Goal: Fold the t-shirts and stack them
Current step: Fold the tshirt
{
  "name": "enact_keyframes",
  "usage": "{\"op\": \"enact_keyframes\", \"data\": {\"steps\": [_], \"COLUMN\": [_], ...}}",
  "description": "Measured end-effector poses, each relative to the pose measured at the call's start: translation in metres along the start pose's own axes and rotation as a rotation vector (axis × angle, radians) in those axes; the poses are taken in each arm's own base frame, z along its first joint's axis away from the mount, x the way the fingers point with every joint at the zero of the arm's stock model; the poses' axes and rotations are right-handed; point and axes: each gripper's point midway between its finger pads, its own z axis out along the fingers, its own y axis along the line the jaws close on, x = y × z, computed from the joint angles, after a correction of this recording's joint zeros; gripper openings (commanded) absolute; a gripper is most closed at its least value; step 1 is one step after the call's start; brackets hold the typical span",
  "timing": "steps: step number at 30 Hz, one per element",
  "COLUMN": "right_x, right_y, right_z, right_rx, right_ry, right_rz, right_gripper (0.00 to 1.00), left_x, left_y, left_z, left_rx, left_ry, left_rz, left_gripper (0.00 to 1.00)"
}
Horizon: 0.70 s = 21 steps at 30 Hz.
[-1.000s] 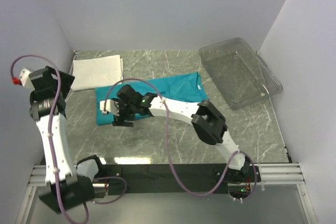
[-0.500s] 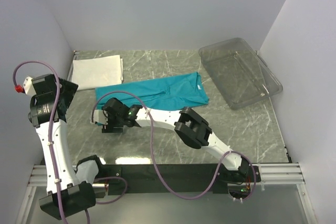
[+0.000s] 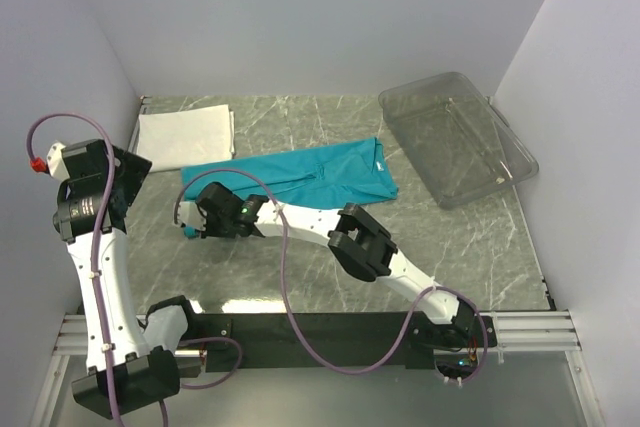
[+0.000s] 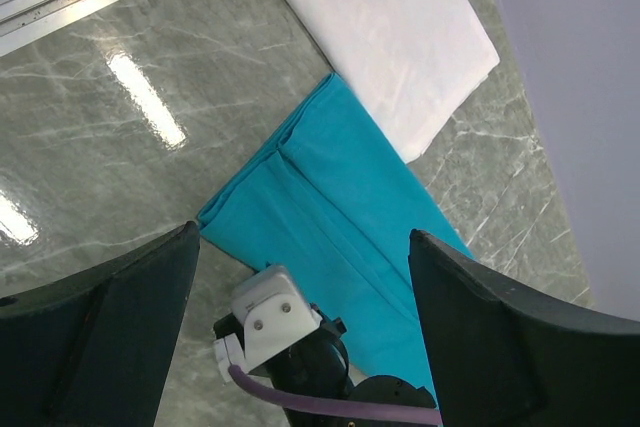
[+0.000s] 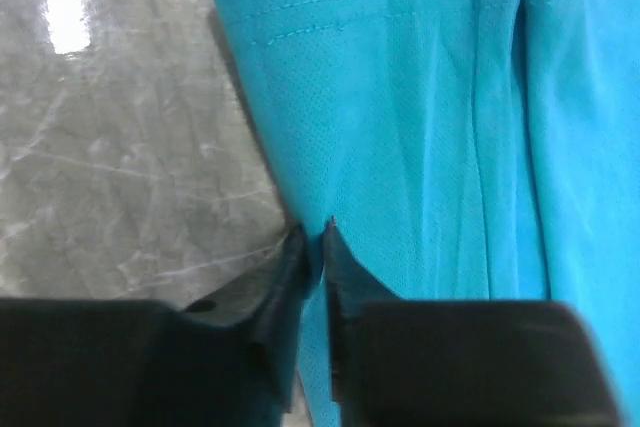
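The teal t-shirt (image 3: 310, 173) lies folded into a long strip across the middle of the table. My right gripper (image 3: 196, 228) is low at the strip's near left edge. In the right wrist view the right gripper (image 5: 313, 232) is shut on a pinch of the teal t-shirt (image 5: 420, 127) along that edge. The white t-shirt (image 3: 186, 137) lies folded flat at the back left, touching the teal one. My left gripper (image 3: 122, 177) hangs high at the left, open and empty. Between its fingers the left wrist view shows the teal t-shirt (image 4: 350, 197), the white t-shirt (image 4: 385, 27) and the right wrist.
A clear plastic tray (image 3: 520, 162) stands at the back right, tilted toward the right wall. The right arm stretches across the table from its base at the near right. Grey walls close in on the left, back and right.
My right gripper moved down to the teal strip's edge, and shut on the cloth. The left arm shifted slightly and stayed open.
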Motion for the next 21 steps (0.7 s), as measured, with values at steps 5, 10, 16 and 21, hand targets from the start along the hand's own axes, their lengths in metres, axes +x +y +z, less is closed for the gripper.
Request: {"op": "enact_keyframes", "data": {"steps": [5, 10, 16, 21], "right_x": [0.005, 0.015, 0.058, 0.105], "right_y": [0.008, 0.030, 0.085, 0.129], "right_z": [-0.003, -0.020, -0.078, -0.133], "right_rx": [-0.039, -0.140, -0.368, -0.528], "right_ry": [-0.013, -0.027, -0.016, 0.022], "right_rz": [-0.012, -0.053, -0.147, -0.192], "right_gripper": [0.05, 0.03, 0.02, 0.21], "left_x": [0.002, 0.004, 0.013, 0.041], "left_y": [-0.001, -0.005, -0.018, -0.037], "left_z": [0.003, 0.005, 0.004, 0.014], "left_rx": [0.000, 0.016, 0.087, 0.221], "left_ry": [0.010, 0.021, 0.057, 0.175], "left_rz": [0.011, 0.043, 0.108, 0.193], "left_gripper": [0.91, 0.91, 0.90, 0.91]}}
